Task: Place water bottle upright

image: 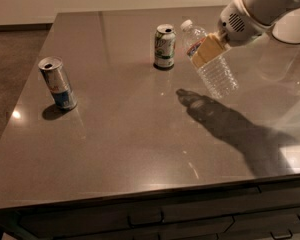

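The water bottle (212, 64) is clear and ribbed with a white cap and a red-and-white label band. It hangs in the air above the grey table (130, 134), tilted with the cap up and to the left. My gripper (210, 49) comes in from the upper right and is shut on the bottle's upper body, over the label. The tan fingers (208, 50) cover part of the bottle. The bottle's shadow lies on the table below it.
A green-white soda can (164, 46) stands upright just left of the bottle. A silver-blue slim can (58, 83) stands upright at the left. A white object (292, 29) is at the far right edge. Drawers run below the table's front edge.
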Available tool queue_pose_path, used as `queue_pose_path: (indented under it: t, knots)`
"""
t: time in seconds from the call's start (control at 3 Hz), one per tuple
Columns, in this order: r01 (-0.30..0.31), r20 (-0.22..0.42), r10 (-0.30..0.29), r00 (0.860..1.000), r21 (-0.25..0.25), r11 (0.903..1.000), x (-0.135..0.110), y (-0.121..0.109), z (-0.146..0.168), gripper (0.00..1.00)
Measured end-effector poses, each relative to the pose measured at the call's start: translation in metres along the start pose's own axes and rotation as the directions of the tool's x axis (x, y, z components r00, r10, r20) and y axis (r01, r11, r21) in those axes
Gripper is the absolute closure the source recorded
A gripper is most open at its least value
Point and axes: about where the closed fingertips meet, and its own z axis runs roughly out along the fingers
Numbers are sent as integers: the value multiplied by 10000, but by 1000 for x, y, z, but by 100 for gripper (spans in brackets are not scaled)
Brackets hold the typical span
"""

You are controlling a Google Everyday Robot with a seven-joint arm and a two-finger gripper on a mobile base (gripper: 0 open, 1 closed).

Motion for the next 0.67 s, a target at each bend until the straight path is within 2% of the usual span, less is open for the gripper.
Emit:
queue_pose_path:
  t: [0.33,0.67]
  knots:
    - [1,0,-1,10000,0,10000,0,0,0,100]
    - [-102,822,123,9965,-264,9996,-1,-2,-3,100]
